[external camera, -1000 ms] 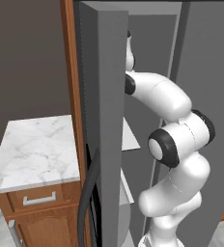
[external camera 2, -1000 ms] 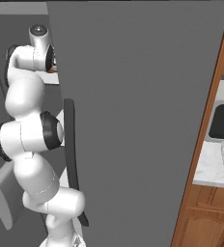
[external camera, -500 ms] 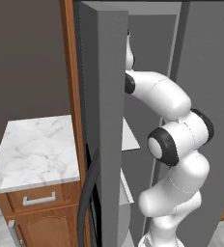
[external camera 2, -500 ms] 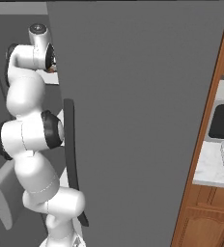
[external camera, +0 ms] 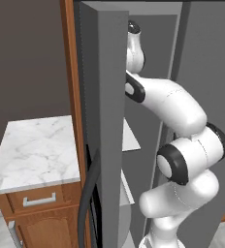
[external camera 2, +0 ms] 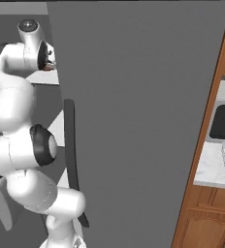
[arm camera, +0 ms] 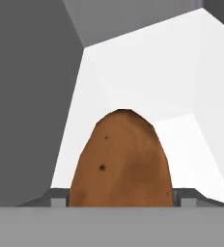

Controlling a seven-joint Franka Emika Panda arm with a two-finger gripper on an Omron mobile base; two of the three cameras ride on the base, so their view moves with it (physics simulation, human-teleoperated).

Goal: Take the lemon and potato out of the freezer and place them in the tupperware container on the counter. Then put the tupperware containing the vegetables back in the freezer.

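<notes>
The step in hand is the potato [arm camera: 119, 161] pickup inside the freezer [external camera: 148, 72]: the fingers [arm camera: 185, 197] pinch the potato just above the white shelf [arm camera: 147, 82], so the next move calls for withdrawal toward the tabletop [external camera: 37, 150].

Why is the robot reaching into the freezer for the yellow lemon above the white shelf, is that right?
Not quite. The thing in the gripper is the brown potato, not the yellow lemon. The hand view shows it, brown and oval with dark specks, held between the fingers above the white shelf. The rest is right: the arm does reach into the freezer.
</notes>
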